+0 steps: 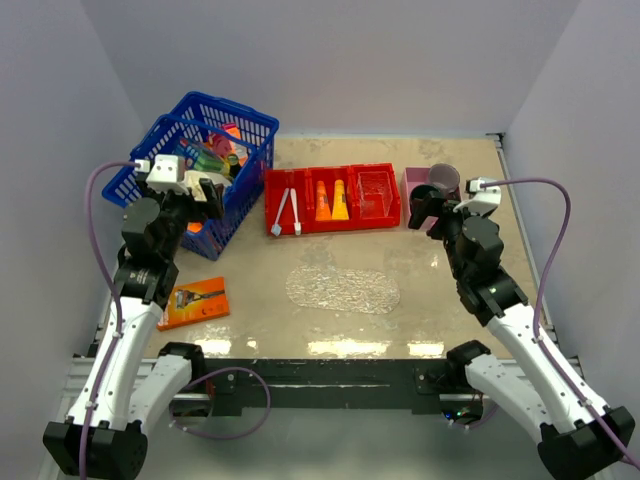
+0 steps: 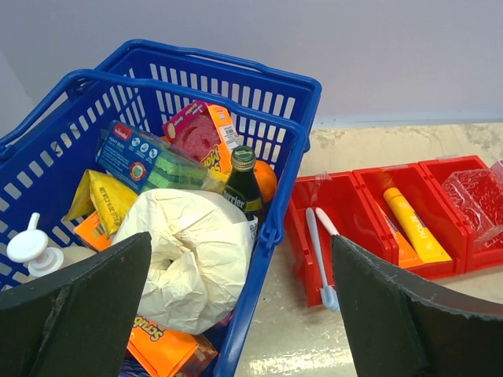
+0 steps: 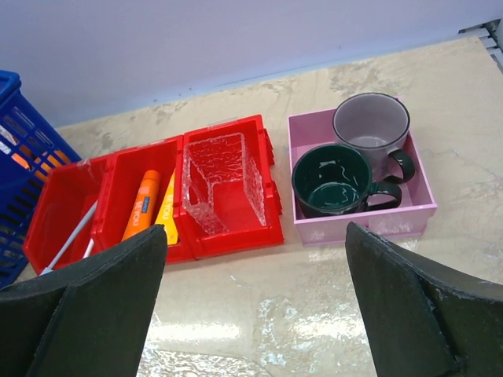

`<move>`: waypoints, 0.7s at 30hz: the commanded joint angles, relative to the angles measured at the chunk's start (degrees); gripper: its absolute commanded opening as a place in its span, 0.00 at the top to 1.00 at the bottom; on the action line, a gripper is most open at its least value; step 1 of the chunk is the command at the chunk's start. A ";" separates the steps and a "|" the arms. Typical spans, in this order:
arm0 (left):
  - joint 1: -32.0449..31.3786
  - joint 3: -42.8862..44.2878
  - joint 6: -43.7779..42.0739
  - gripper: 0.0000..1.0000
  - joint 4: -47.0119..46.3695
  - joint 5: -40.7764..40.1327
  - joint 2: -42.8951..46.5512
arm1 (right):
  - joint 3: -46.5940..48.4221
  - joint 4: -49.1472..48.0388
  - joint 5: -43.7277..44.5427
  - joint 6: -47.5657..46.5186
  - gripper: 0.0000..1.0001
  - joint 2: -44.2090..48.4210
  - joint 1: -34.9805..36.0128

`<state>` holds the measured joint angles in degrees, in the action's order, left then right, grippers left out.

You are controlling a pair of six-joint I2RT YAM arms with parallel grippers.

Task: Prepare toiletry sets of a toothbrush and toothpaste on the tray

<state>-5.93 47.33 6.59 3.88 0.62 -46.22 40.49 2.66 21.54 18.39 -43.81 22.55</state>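
Note:
The clear bumpy oval tray [image 1: 343, 288] lies flat mid-table with nothing on it; its edge shows low in the right wrist view [image 3: 196, 365]. Two white toothbrushes [image 1: 283, 213] [image 2: 317, 251] lie in the left compartment of a red bin [image 1: 332, 227]. An orange tube [image 1: 323, 200] [image 3: 141, 206] and a yellow-orange tube [image 1: 340, 201] [image 2: 414, 224] lie in its middle compartment. My left gripper [image 1: 212, 190] [image 2: 241, 243] hangs open over the edge of a blue basket, left of the bin. My right gripper [image 1: 428, 207] [image 3: 255, 236] is open above the table, right of the bin. Both hold nothing.
A blue basket [image 1: 232, 107] packed with groceries stands at the back left. A pink box [image 1: 413, 180] holds two mugs [image 3: 334, 179] at the back right. A clear textured container [image 1: 374, 192] fills the bin's right compartment. An orange razor pack [image 1: 195, 300] lies near the left arm.

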 commanded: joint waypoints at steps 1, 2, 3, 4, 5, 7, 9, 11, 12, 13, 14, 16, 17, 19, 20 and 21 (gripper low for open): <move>0.31 0.83 0.09 0.00 -3.00 -2.19 1.13 | 3.28 0.59 0.87 1.65 0.02 -0.13 0.04; 0.31 0.83 0.18 0.00 -3.00 -2.38 1.30 | 4.24 1.99 1.48 1.91 0.02 -0.31 0.04; 0.31 0.83 0.26 0.00 -3.00 -2.73 1.30 | 4.77 2.44 2.10 2.17 0.02 -0.57 0.04; 0.31 0.83 0.35 0.00 -2.91 -3.08 1.30 | 5.21 2.88 3.15 2.09 0.02 -0.83 0.04; 0.31 0.92 0.44 0.00 -3.00 -3.34 1.30 | 5.82 3.75 3.24 1.56 0.02 -0.84 0.13; 0.31 0.92 0.70 0.00 -3.00 -3.87 1.30 | 6.18 4.11 3.77 1.03 0.02 -0.66 0.04; 0.31 0.92 0.79 0.00 -3.00 -3.96 1.30 | 6.71 4.81 4.56 0.94 0.02 -0.40 0.13; 0.31 0.74 0.97 0.00 -2.91 -4.14 1.22 | 7.23 5.60 4.56 0.07 0.02 0.30 0.04; 0.31 0.74 1.06 0.00 -2.91 -4.40 1.39 | 7.41 6.04 4.30 -0.37 0.02 0.65 0.13; 0.31 0.74 1.06 0.00 -2.91 -4.84 1.39 | 8.02 6.57 4.13 -0.64 0.02 0.92 0.04; 0.31 0.66 1.06 0.00 -2.91 -5.02 1.31 | 8.29 7.62 4.12 -0.90 0.02 1.36 0.04; 0.31 0.48 1.06 0.00 -3.00 -5.19 1.30 | 8.81 8.24 4.13 -1.60 0.02 1.54 0.13; 0.31 0.57 1.06 0.00 -2.91 -5.19 1.30 | 8.99 8.68 2.56 -1.69 0.02 1.01 0.13; 0.31 0.31 1.06 0.00 -2.91 -4.76 0.87 | 12.04 10.25 -0.08 -2.13 0.02 -1.09 0.13; 0.31 0.31 0.97 0.00 -3.00 -4.49 0.52 | 13.55 13.31 -0.88 -2.22 0.03 -4.67 0.13; 0.31 0.39 1.06 0.00 -3.00 -3.97 0.43 | 15.04 14.65 -1.84 -2.31 0.04 -6.44 0.04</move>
<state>-5.93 47.33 6.90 3.88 -3.46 -45.56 48.86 12.43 23.49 17.69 -45.01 22.55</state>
